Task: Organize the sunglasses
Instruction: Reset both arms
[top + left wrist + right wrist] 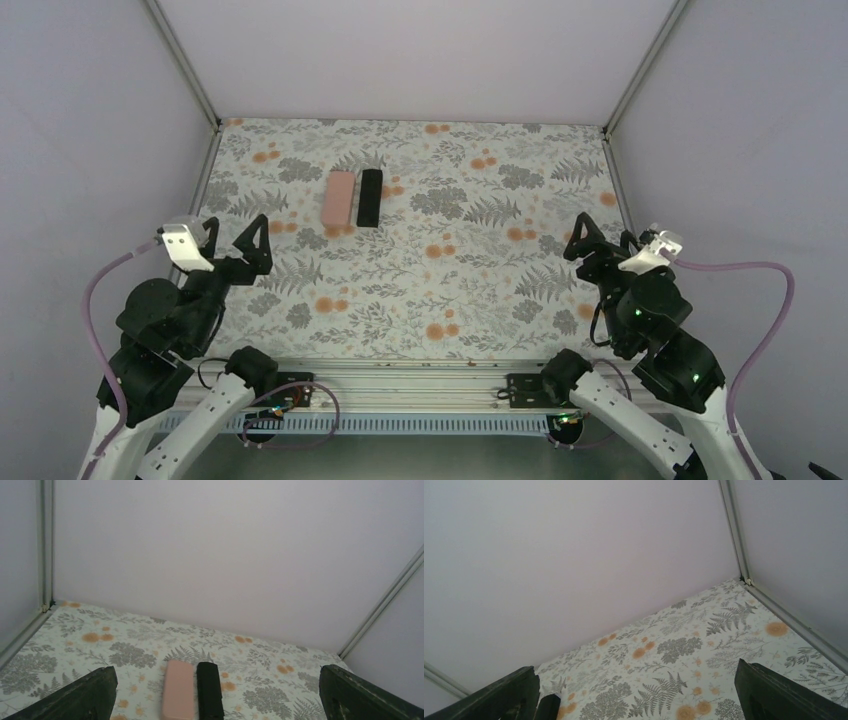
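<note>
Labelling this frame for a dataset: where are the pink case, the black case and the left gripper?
pink case [338,199], top view, middle of its top.
black case [370,198], top view, middle of its top.
left gripper [236,226], top view, midway between its fingertips.

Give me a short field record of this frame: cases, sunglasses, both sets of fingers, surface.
pink case: far centre of the table, lying flat, closed
black case: alongside the pink one, on its right, parallel, closed
sunglasses: none visible in any view
left fingers: spread open, empty, near the left edge
right fingers: spread open, empty, near the right edge
table cover: floral print, grey leaves, orange blooms
</note>
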`<control>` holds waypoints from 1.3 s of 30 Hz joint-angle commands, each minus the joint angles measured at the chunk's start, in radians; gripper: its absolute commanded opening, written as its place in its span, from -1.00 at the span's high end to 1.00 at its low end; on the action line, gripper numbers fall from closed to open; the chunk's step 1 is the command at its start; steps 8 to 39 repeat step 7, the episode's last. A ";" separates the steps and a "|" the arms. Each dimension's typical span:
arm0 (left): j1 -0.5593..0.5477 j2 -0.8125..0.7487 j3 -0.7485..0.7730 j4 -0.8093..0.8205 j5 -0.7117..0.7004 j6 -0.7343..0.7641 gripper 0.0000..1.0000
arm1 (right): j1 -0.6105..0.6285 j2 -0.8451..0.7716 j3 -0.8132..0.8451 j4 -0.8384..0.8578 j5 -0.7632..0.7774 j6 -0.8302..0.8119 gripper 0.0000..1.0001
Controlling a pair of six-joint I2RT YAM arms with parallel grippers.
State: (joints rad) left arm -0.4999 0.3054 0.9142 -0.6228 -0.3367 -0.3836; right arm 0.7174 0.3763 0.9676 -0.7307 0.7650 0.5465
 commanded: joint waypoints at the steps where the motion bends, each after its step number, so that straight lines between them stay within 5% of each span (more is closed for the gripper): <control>1: 0.001 -0.006 0.009 0.001 -0.021 0.050 -1.00 | -0.006 -0.007 -0.008 -0.003 0.059 -0.011 -1.00; 39: 0.001 0.001 0.012 0.004 -0.018 0.058 -1.00 | -0.006 -0.021 -0.018 0.006 0.058 0.010 -1.00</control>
